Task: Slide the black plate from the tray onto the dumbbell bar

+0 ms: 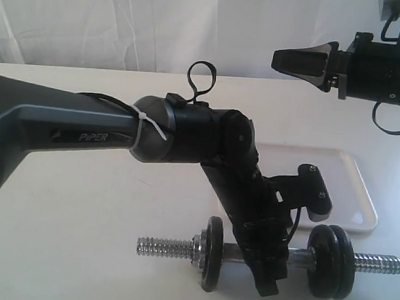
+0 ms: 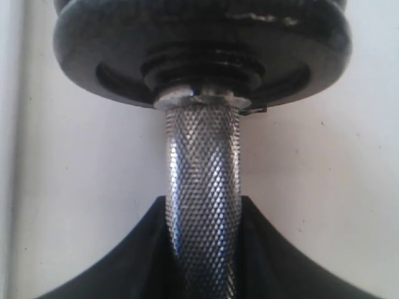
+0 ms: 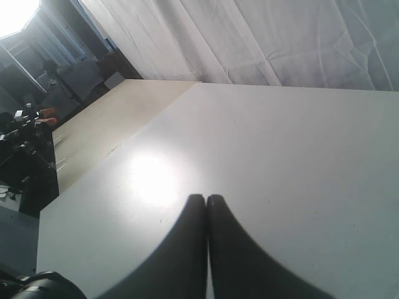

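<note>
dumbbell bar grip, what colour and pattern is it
Shiny silver with a fine diamond knurl; the dumbbell bar shows best in the left wrist view.

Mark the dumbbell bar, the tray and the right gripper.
dumbbell bar (image 2: 202, 168), left wrist view, on the knurled middle section.
tray (image 1: 351, 195), exterior view, on its bare white floor.
right gripper (image 1: 278, 60), exterior view, at the closed fingertips.

Robot lab or test studio: plain white tabletop (image 1: 56, 250), wrinkled white cloth backdrop (image 1: 126, 21), dark stands and equipment clutter (image 3: 28, 143) beyond table edge.
</note>
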`<state>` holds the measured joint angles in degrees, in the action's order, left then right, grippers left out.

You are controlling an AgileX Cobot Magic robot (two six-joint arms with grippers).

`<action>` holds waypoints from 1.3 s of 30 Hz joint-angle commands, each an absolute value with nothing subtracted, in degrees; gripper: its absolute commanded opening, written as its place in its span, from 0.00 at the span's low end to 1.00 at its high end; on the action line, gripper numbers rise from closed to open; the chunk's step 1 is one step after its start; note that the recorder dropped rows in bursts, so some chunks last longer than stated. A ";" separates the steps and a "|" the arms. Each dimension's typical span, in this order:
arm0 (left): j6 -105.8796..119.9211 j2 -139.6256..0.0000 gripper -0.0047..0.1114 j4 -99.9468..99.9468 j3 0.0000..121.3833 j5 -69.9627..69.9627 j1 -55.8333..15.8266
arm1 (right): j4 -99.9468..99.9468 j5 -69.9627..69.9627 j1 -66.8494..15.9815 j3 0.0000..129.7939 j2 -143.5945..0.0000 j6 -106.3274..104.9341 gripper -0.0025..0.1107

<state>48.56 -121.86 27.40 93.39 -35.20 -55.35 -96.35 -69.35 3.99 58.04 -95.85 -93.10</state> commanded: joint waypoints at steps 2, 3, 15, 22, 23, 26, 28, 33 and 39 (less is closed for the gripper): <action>48.39 -117.42 0.04 32.44 95.39 -34.13 -55.43 | -96.73 -69.96 4.34 58.21 -95.41 -94.12 0.02; 48.39 -117.42 0.04 32.44 95.39 -34.28 -55.43 | -96.73 -69.96 4.34 58.21 -95.41 -94.12 0.02; 48.39 -117.42 0.04 32.07 95.39 -34.40 -55.43 | -96.73 -69.96 4.34 58.21 -95.41 -94.12 0.02; 48.39 -117.42 0.04 32.07 95.39 -34.54 -55.43 | -96.73 -69.96 4.34 58.21 -95.41 -94.12 0.02; 48.39 -117.42 0.04 31.94 95.39 -34.51 -55.43 | -96.73 -69.96 4.34 58.21 -95.41 -94.12 0.02; 48.39 -117.42 0.04 30.78 95.39 -34.75 -55.43 | -96.73 -69.96 4.34 58.21 -95.41 -94.12 0.02; 48.39 -117.42 0.04 29.92 95.39 -35.27 -55.43 | -96.73 -69.96 4.34 58.21 -95.41 -94.12 0.02; 48.39 -117.42 0.04 29.00 95.39 -36.02 -55.43 | -96.73 -69.96 4.34 58.21 -95.41 -94.12 0.02; 46.51 -117.42 0.04 29.02 95.39 -36.02 -55.43 | -96.73 -69.96 4.34 58.21 -95.41 -94.12 0.02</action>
